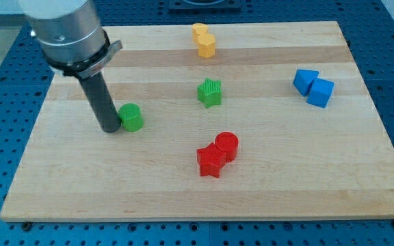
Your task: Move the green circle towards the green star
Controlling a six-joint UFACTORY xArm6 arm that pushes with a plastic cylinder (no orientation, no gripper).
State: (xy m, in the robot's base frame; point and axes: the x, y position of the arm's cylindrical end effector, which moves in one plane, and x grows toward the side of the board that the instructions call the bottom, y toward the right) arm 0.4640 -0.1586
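Note:
The green circle [130, 117] sits on the wooden board [81, 184] at the view's left of centre. The green star [210, 92] lies to its right and a little toward the view's top, near the board's middle. My tip [109, 128] is at the lower end of the dark rod, right against the green circle's left side, touching or nearly touching it. The rod rises from there to the grey arm at the view's top left.
Two yellow blocks [203, 40] lie together at the view's top centre. A red star [211, 162] and a red circle [226, 146] touch below the green star. Two blue blocks [313, 87] sit at the view's right.

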